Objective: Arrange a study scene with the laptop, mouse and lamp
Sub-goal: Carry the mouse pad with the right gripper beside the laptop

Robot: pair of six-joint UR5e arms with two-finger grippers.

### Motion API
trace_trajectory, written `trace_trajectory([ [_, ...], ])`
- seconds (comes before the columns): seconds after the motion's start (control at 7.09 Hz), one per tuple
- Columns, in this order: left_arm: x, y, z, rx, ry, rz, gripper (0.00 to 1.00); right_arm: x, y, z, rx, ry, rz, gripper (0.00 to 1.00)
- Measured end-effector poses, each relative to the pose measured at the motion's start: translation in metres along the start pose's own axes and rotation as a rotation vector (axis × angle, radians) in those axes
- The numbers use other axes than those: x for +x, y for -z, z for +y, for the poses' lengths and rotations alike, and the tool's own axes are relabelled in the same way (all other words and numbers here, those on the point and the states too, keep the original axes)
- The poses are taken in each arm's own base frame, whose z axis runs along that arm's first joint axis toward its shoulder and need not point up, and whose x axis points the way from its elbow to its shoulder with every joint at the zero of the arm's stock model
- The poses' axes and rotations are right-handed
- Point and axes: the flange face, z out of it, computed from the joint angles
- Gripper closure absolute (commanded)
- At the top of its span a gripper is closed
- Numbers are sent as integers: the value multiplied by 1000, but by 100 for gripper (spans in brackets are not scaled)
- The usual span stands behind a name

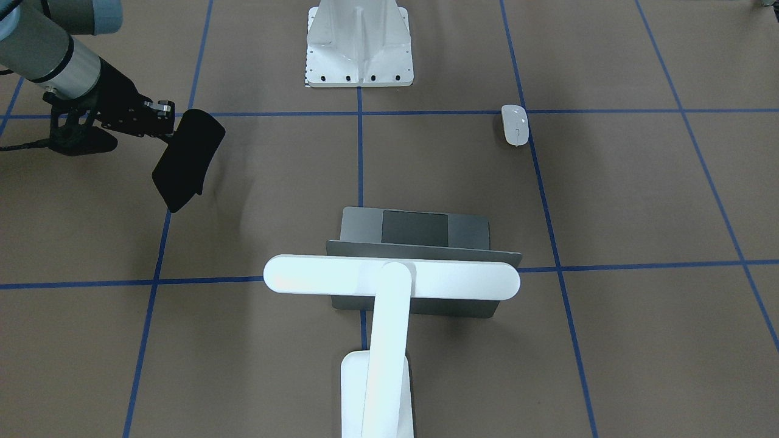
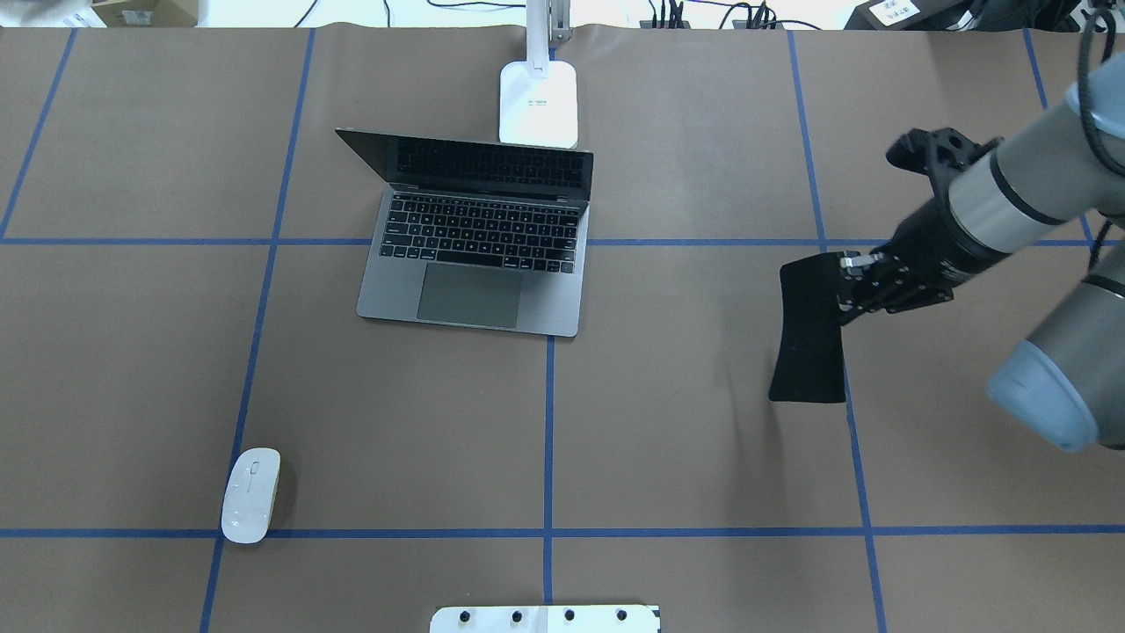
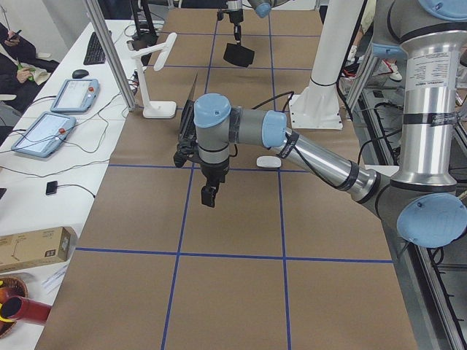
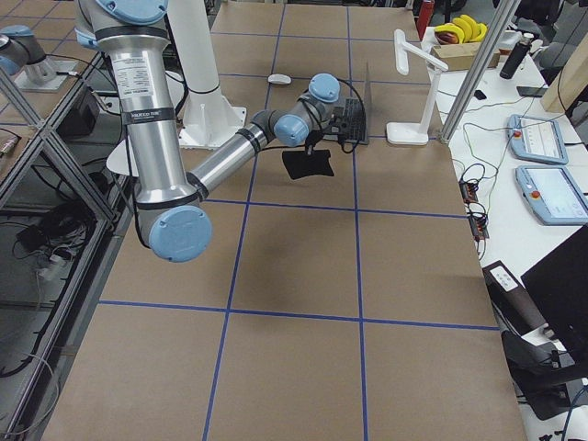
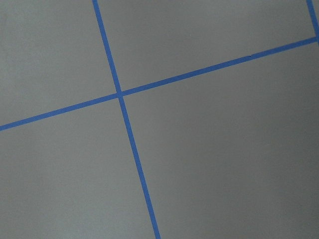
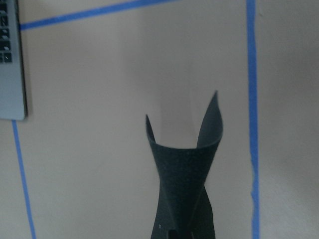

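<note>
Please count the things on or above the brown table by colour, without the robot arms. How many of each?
White: 3 (glossy oval mouse, T-shaped desk lamp, ribbed metal pedestal)
Grey: 1 (thin open metal laptop)
Black: 1 (flat bent mouse pad, held in the right gripper)
Total: 5

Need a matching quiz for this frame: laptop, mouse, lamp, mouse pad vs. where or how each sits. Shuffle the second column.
1. laptop
2. mouse
3. lamp
4. mouse pad

A. held curled in the right gripper
B. lid open, keyboard showing
C. lying flat, alone, on the robot's left side
D. stands just beyond the laptop's lid, far side from the robot

Pairs: 1-B, 2-C, 3-D, 4-A
</note>
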Motion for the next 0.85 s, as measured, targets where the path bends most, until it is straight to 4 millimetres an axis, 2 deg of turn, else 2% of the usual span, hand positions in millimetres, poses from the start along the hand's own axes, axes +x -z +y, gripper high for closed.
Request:
trace_trajectory([
  [0.14, -1, 1, 0, 2, -2, -1, 1, -31, 3, -4, 18, -7, 43, 100],
  [0.42, -3, 2, 2, 4, -5, -1, 1, -70, -10, 2, 49, 3, 138, 100],
  [0.85, -5, 2, 3, 5, -13, -2, 1, -89, -29, 8, 70, 24, 204, 100],
])
